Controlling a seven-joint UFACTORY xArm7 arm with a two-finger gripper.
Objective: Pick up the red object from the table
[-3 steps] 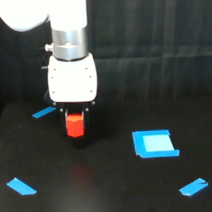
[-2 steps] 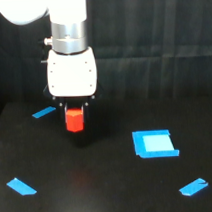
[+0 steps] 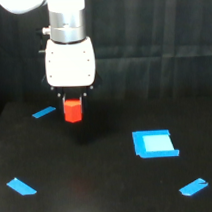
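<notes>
Exterior view | we see the red object (image 3: 72, 111) hanging directly under the gripper (image 3: 72, 101), fingers clamped on its top, long axis vertical | it looks clear of the table (image 3: 108, 194), dim reflection beneath | we judge only straight upward travel remains

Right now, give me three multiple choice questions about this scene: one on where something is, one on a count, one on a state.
1. Where is the blue square patch relative to the red object?
A. the exterior view's right and lower
B. the exterior view's left
C. directly above it

2. How many thin blue tape strips lie on the table?
A. one
B. three
C. six

3. The red object is:
A. lying free on the table
B. between the gripper's jaws, lifted
C. on the patch

Answers: 1 A, patch sits lower right. 2 B, three separate strips. 3 B, it hangs under the gripper.
</notes>
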